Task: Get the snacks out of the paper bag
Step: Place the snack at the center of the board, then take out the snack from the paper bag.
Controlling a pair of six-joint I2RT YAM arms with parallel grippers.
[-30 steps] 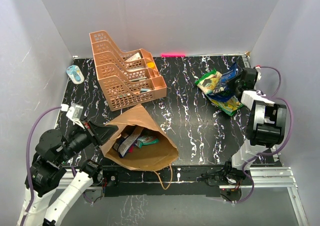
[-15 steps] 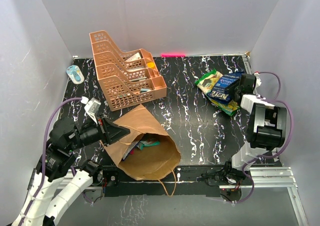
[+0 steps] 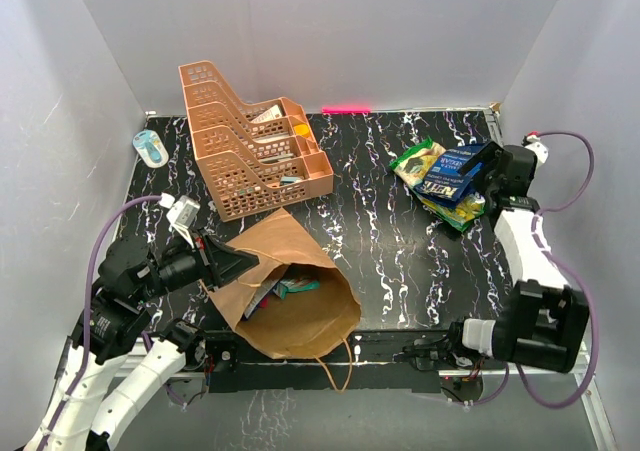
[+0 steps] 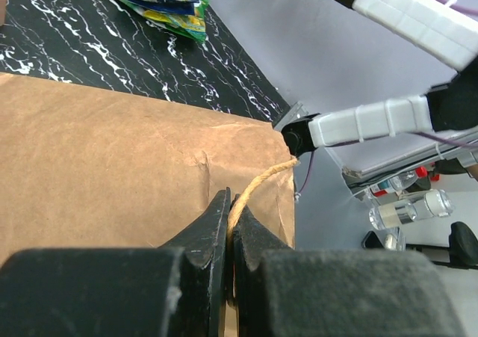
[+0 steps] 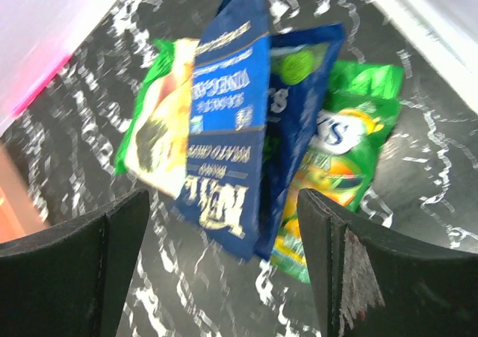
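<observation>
Crinkly foil snack packets (image 3: pixel 283 286) in brown kraft paper bag (image 3: pixel 300 323): judged light, soft, slippery; best pinched at a crimped edge | left gripper (image 4: pixel 230 217) clamps twine handle (image 4: pixel 258 181) | right gripper (image 5: pixel 216 277) stands wide, empty

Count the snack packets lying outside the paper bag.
4, piled together on the right side: a green-and-yellow packet towards the middle, a blue bag on top, a darker blue bag under it, and a green bag nearest the arms. Others may be hidden underneath.
</observation>
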